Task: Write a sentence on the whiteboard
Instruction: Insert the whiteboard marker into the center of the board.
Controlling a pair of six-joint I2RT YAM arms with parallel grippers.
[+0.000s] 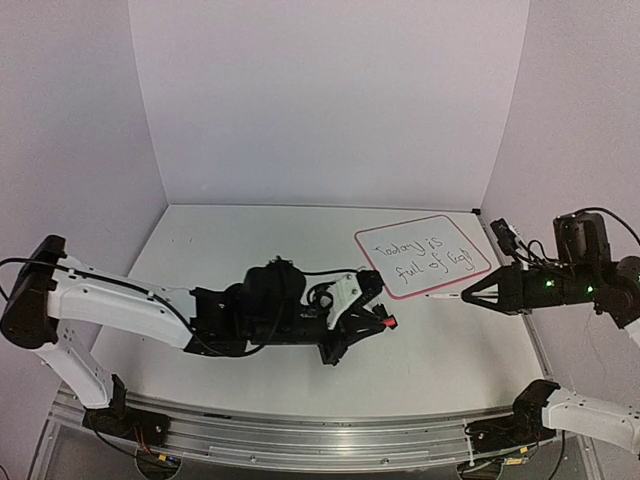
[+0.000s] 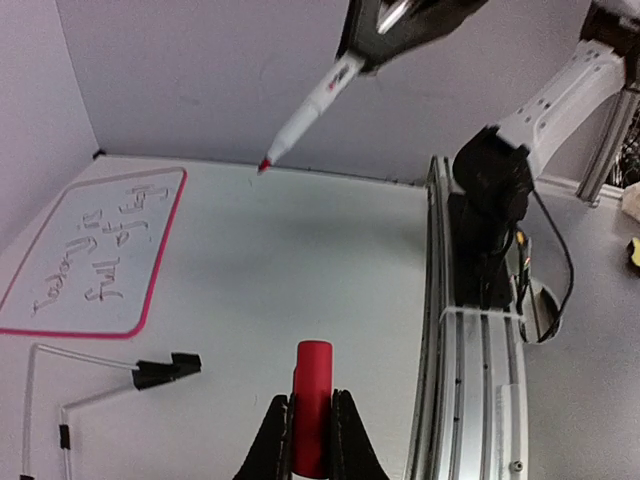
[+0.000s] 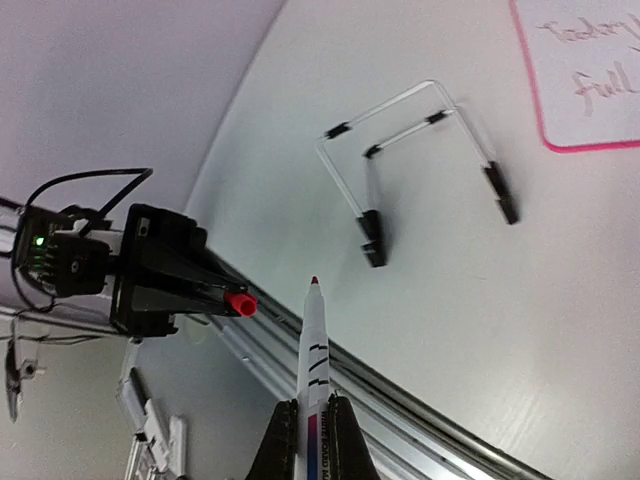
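The left gripper (image 2: pixel 312 402) sits right under its wrist camera, its black fingers clamped on a short red cylindrical plastic cap (image 2: pixel 313 365) that sticks out past the fingertips. The right gripper (image 3: pixel 314 408) is likewise pinched tight on the barrel of a white marker pen with a red tip (image 3: pixel 314 335). The bare tip points across at the cap, with a clear gap of air between them. Both are held above the white tabletop (image 1: pixel 250 240), over its right half and nearer the middle than the near edge. The flat glossy whiteboard with a thin red-pink frame (image 1: pixel 408 284) lies on the table by the far right corner, turned askew to the edges. The dark handwritten sentence (image 1: pixel 420 250) fills it in two lines, starting "Today is" and "full of"; the last word is too small to read. A thin wire stand with black feet (image 3: pixel 372 235) lies on the table just beside the whiteboard's left side, not touching it. A ridged aluminium rail (image 1: pixel 300 435) runs along the near edge.
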